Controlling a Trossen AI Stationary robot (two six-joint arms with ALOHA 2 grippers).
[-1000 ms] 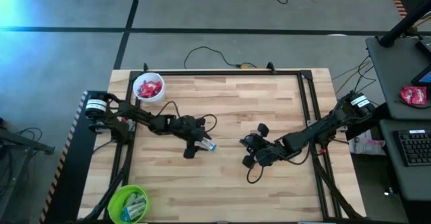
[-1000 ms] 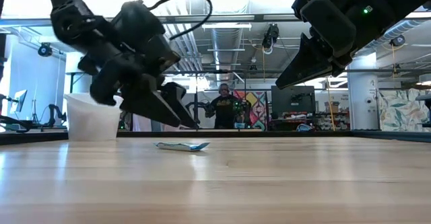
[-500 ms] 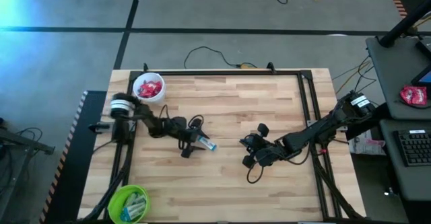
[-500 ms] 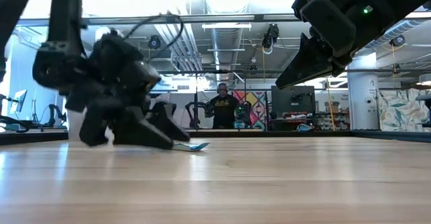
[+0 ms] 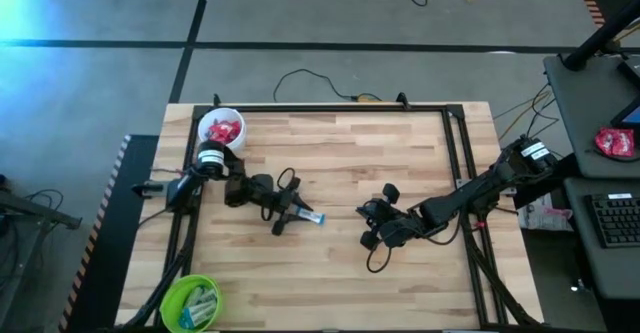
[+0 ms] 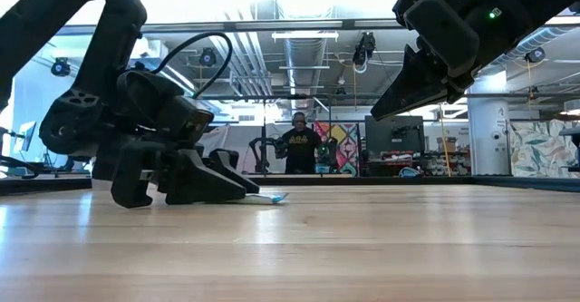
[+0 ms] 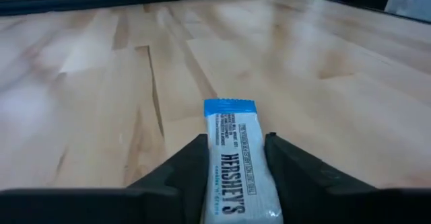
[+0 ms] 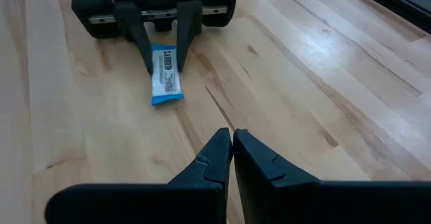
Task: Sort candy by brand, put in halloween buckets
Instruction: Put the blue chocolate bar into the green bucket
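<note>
Low at centre-left of the high view, the left gripper straddles a light blue and white candy flat on the table, fingers either side. Centre-right, the right gripper hovers, jaws together.

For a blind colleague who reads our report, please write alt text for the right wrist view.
On the wooden table, the left gripper rests low with its two fingers on either side of a light blue and white candy bar that lies flat. In the foreground, the right gripper is shut and empty, away from the candy.
</note>
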